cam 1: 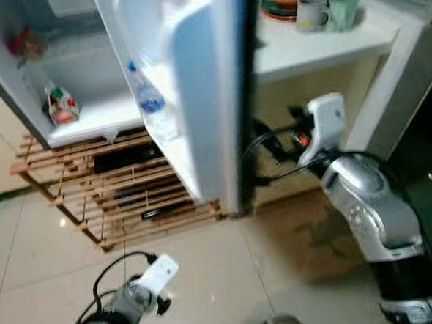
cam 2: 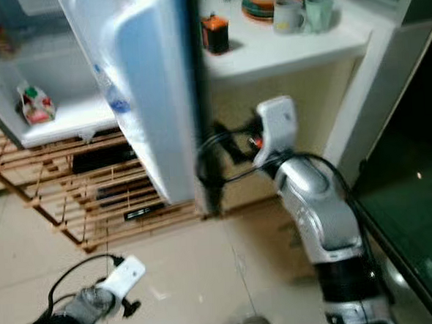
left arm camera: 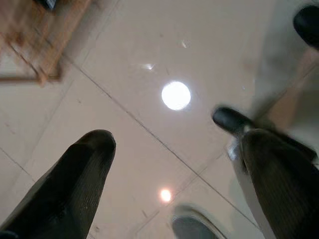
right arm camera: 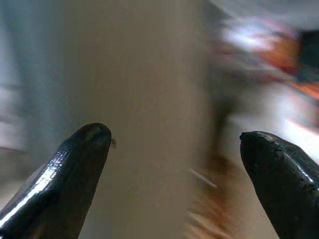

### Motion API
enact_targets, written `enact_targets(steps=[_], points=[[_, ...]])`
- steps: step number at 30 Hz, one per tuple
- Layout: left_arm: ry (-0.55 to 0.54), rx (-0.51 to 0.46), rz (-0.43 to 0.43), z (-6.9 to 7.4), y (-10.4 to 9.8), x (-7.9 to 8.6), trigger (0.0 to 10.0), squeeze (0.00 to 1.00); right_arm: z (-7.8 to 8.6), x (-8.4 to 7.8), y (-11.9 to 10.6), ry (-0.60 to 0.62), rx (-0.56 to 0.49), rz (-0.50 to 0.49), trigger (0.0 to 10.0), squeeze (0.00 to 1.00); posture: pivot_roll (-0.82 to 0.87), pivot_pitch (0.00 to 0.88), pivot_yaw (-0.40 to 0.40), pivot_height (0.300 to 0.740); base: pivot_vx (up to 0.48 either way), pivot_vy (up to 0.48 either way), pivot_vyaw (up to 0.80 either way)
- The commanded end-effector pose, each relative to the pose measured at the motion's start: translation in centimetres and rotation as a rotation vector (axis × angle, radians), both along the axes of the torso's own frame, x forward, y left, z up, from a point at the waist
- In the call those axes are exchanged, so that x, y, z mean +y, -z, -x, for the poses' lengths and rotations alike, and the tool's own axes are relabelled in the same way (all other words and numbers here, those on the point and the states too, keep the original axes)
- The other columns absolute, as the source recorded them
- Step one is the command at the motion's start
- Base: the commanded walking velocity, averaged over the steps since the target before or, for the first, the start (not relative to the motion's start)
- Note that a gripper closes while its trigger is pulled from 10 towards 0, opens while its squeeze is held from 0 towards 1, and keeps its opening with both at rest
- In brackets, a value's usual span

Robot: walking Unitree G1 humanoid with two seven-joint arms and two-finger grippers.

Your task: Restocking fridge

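Observation:
The white fridge stands open, its door [cam 1: 196,82] swung out toward me. A clear water bottle with a blue cap [cam 1: 150,100] sits in the door shelf. On the fridge's lower shelf lies a small carton [cam 1: 62,105], and a red packet [cam 1: 27,43] rests higher up. My right arm [cam 2: 314,200] reaches in beside the outer edge of the door, under the counter. My right gripper [right arm camera: 174,144] is open with nothing between its fingers. My left arm [cam 1: 129,299] hangs low, and my left gripper [left arm camera: 177,144] is open above the tiled floor.
A wooden slatted rack [cam 1: 115,197] sits under the fridge. The white counter [cam 1: 319,49] to the right carries a grey mug [cam 1: 311,13], a green mug [cam 1: 342,11], stacked plates [cam 1: 287,0] and an orange box [cam 2: 214,31]. A dark glass door [cam 2: 410,216] is at far right.

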State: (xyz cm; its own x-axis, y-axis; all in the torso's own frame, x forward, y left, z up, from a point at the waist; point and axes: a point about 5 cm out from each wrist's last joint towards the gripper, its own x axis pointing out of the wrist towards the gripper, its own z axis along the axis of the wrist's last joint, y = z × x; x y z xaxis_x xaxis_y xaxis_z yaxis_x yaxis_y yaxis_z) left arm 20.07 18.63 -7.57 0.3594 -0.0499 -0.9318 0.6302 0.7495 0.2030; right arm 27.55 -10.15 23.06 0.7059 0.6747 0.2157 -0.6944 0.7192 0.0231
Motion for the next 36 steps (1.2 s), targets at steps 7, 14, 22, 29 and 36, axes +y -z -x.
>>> enact_targets(steps=[7, 14, 22, 29, 36], points=[[-0.067, 0.084, 0.009, 2.5, 1.1, 0.6, 10.0, 0.0, -2.0, -6.3, 4.7, 0.316, 0.208, 0.041, 10.0, 0.0, -0.21, 0.0, 0.11, 0.74, 0.0, 0.0, 0.0], [-0.15, -0.064, 0.073, -0.3, 0.0, -0.6, 10.0, 0.0, -1.8, -8.9, 9.1, 0.608, 0.33, 0.17, 10.0, 0.0, -0.18, 0.0, 0.066, 0.74, 0.0, 0.0, 0.0], [-0.106, -0.516, 0.325, -7.9, -5.9, -4.0, 10.0, 0.0, -1.8, -8.5, 11.0, 0.716, 0.317, 0.204, 10.0, 0.0, -0.16, 0.0, 0.037, 0.74, 0.0, 0.0, 0.0], [-0.039, -0.952, 0.589, -13.1, -15.5, -6.6, 10.0, 0.0, -2.4, -7.7, 10.9, 0.703, 0.283, 0.193, 10.0, 0.0, -0.15, 0.0, 0.045, 0.74, 0.0, 0.129, 0.5], [-0.05, -1.136, 0.669, -14.9, -20.9, -7.1, 10.0, 0.0, -3.1, -6.6, 10.8, 0.701, 0.254, 0.168, 10.0, 0.0, -0.14, 0.0, 0.058, 0.74, 0.0, 0.45, 0.47]])
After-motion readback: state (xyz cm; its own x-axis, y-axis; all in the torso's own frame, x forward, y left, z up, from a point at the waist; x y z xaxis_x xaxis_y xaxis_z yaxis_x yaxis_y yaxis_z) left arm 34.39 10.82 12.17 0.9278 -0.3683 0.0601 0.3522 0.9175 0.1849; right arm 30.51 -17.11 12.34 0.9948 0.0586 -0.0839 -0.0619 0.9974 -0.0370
